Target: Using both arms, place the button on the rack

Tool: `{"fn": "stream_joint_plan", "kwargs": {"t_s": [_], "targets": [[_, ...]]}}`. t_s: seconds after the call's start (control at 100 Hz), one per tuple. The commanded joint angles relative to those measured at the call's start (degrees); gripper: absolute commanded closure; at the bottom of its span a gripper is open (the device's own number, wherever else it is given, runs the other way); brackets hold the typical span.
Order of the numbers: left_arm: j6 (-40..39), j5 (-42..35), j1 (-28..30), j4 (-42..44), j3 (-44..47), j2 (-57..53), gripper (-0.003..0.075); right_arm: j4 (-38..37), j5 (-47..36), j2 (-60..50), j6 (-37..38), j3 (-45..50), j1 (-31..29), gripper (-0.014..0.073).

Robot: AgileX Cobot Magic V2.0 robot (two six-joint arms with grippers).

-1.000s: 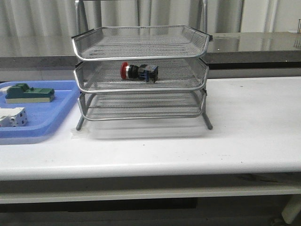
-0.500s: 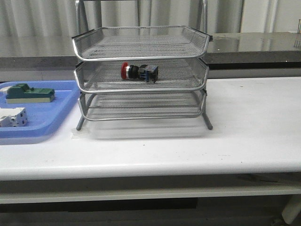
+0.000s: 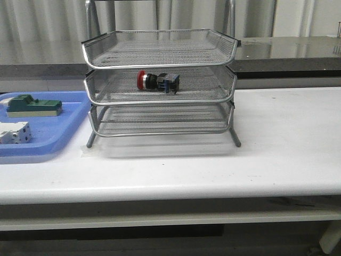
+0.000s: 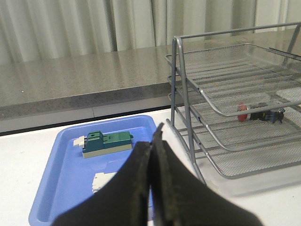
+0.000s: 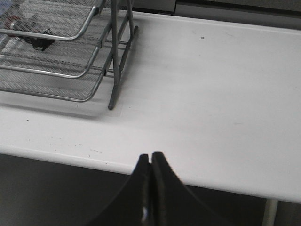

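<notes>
While the button [image 3: 157, 81] lies on its side in the rack's [image 3: 160, 64] middle tier, both grippers, left [image 4: 151, 141] and right [image 5: 150, 162], sit pressed closed and empty, the blue tray [image 3: 53, 130] at the rack's 9 o'clock

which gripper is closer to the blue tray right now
Left. The left gripper is shut and is held up in front of the blue tray. The right gripper is shut past the table's front edge, beyond the rack.

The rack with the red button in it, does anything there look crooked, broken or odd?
Nothing stands out. The button lies on its side in the middle tier of the rack, which stands level on the table. Both grippers are shut and away from it.
</notes>
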Motion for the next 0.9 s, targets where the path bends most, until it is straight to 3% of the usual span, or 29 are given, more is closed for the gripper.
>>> {"fn": "stream_joint_plan", "kwargs": {"t_s": [0.0, 0.22, 0.59, 0.78, 0.89], "targets": [[-0.57, -3.88, 0.17, -0.42, -1.65, 0.33, 0.0741, -1.22, -4.08, -0.08, -0.23, -1.37, -0.36, 0.0655], [-0.57, -3.88, 0.17, -0.42, -1.65, 0.33, 0.0741, -5.23, -7.52, -4.37, -0.23, 2.54, -1.23, 0.0655], [-0.57, -3.88, 0.17, -0.42, -1.65, 0.33, 0.0741, -3.19, -22.24, -24.71, -0.17, 22.34, -8.37, 0.0655], [-0.57, -3.88, 0.17, -0.42, -1.65, 0.33, 0.0741, -3.19, -24.67, -36.22, -0.17, 31.09, -8.37, 0.0655], [-0.57, -3.88, 0.17, -0.42, -1.65, 0.33, 0.0741, -3.08, -25.36, -36.13, -0.17, 33.75, -8.45, 0.0655]]}}
